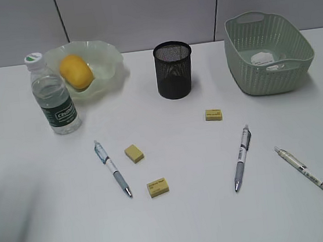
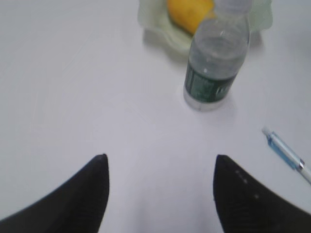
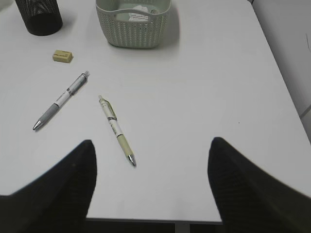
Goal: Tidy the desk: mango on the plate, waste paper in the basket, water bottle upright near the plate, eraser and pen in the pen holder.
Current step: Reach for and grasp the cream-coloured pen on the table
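The mango [image 1: 76, 71] [image 2: 189, 12] lies on the ruffled green plate [image 1: 107, 57] [image 2: 158, 29]. Right in front of it the water bottle [image 1: 54, 98] [image 2: 216, 53] stands upright. The waste paper [image 1: 262, 58] [image 3: 138, 14] sits inside the basket [image 1: 244, 76] [image 3: 132, 31]. The pen holder [image 1: 174, 70] [image 3: 39, 17] stands mid-desk. Three erasers [image 1: 133, 153] [image 1: 158, 187] [image 1: 213, 114] and three pens [image 1: 113, 168] [image 1: 242, 157] [image 1: 314, 178] lie loose. My left gripper [image 2: 160, 160] hangs open over bare desk short of the bottle. My right gripper [image 3: 151, 143] is open and empty near the beige pen [image 3: 116, 130].
The desk's front edge [image 3: 146, 219] runs just under my right gripper, and its right edge [image 3: 286, 92] lies beyond the basket. A grey pen [image 3: 60, 100] and an eraser [image 3: 62, 56] lie left of the beige pen. A blue pen [image 2: 286, 153] lies right of my left gripper.
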Controlling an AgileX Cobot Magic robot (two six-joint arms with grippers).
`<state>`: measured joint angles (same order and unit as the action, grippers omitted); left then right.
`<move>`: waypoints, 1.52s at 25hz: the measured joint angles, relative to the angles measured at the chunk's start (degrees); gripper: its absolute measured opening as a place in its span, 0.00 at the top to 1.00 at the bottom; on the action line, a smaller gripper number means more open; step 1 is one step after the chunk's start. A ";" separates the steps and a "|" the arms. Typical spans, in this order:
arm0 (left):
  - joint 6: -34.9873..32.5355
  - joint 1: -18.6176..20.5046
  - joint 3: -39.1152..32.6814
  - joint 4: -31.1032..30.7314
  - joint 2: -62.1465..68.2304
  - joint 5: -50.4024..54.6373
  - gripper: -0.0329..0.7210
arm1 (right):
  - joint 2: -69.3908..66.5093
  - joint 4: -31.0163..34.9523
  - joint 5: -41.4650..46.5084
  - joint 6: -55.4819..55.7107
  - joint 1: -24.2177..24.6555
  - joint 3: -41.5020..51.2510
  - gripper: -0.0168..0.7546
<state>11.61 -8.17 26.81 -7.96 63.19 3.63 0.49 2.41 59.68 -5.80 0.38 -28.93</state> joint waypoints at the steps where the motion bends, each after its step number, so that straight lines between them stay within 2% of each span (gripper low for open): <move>1: -0.14 0.00 1.30 1.01 -1.94 5.26 0.28 | 0.00 0.00 0.00 0.00 0.00 0.00 0.25; 4: -3.15 0.00 5.40 5.37 -5.86 22.91 0.31 | 0.00 0.00 0.00 0.00 0.00 0.00 0.25; 9: -9.72 0.00 9.56 10.77 -10.40 45.31 0.35 | 0.00 0.00 0.00 0.00 0.00 0.00 0.25; 15: -11.61 0.00 9.86 12.42 -26.24 60.95 0.35 | 0.00 0.00 0.00 0.00 0.00 0.00 0.25; 20: -11.61 0.00 9.69 12.01 -38.53 64.36 0.35 | 0.00 0.00 0.00 0.00 0.00 0.00 0.25; 26: -11.61 0.79 6.97 7.96 -52.56 60.26 0.35 | 0.00 0.00 0.00 0.00 0.00 0.00 0.25; 30: -11.61 4.99 4.13 7.96 -58.93 58.96 0.35 | 0.00 0.00 0.00 0.00 0.00 0.00 0.25; 35: -11.61 13.20 3.47 7.96 -63.57 57.85 0.36 | 0.02 0.05 0.00 0.00 0.00 0.02 0.25; 38: -11.61 15.01 3.36 7.96 -63.62 57.79 0.36 | 0.02 0.05 0.00 0.00 0.00 0.02 0.25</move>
<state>0.00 6.84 30.18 0.00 -0.44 61.43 0.51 2.46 59.68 -5.80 0.38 -28.91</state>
